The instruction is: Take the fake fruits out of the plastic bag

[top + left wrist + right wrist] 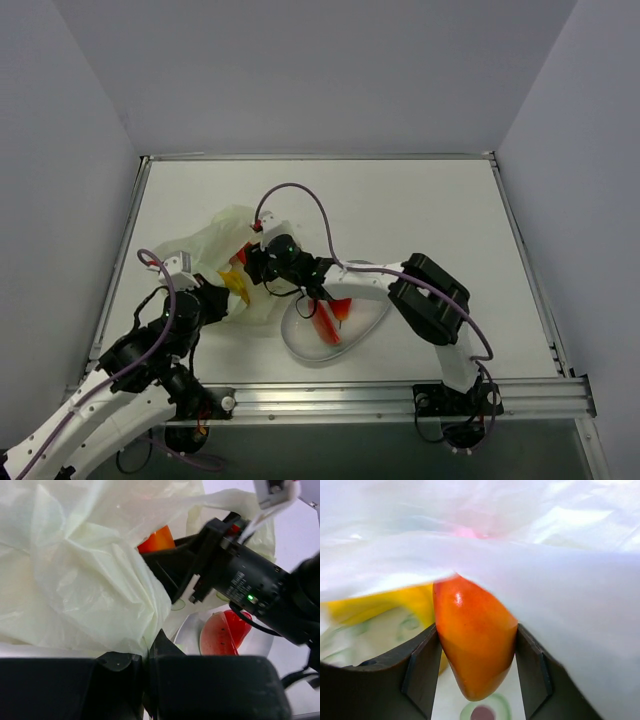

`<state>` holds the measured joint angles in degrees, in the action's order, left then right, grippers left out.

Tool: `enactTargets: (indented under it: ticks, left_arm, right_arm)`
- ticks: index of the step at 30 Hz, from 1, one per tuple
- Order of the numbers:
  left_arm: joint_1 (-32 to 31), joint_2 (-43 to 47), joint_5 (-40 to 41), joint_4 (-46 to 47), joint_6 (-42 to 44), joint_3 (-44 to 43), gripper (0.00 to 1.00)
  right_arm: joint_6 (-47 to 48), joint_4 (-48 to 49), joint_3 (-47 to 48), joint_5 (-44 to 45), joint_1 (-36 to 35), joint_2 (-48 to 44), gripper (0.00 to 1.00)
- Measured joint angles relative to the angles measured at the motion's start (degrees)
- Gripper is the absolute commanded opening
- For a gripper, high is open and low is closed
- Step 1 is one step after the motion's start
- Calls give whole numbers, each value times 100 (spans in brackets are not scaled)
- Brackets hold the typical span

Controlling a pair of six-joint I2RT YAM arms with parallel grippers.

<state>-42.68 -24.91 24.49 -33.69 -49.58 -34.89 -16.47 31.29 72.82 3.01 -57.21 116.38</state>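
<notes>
Right hand (477, 672) deep in the plastic bag (75, 580), pinching the orange fruit (475, 630)

The fruit sits between both fingers, gripped across its narrow width with its long axis top to bottom in the wrist view; bag film drapes over it and the yellow banana (380, 605) lies just behind. The way out looks to be back rightward, to the white plate (375, 315) holding red pieces (330, 322) on the tabletop. Left hand (147, 655) seems pressed onto a fold of the bag's near edge

Diffuse, even light; soft shadows on the bench (420, 210). Right wrist view: plastic bag (570, 590) above the jaws overexposed and blurred; orange fruit (475, 645) between them shows glare.
</notes>
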Motion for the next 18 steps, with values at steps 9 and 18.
enactTargets:
  ticks: [9,18]
  left_arm:
    - [0,-356,90,577,181,0,2]
    - [4,-289,133,702,249,0,2]
  right_arm:
    - [-393,83,-1012,-1163,-205,-1193,25]
    - [-413,177,-1904,-2280,-280,-2000,24]
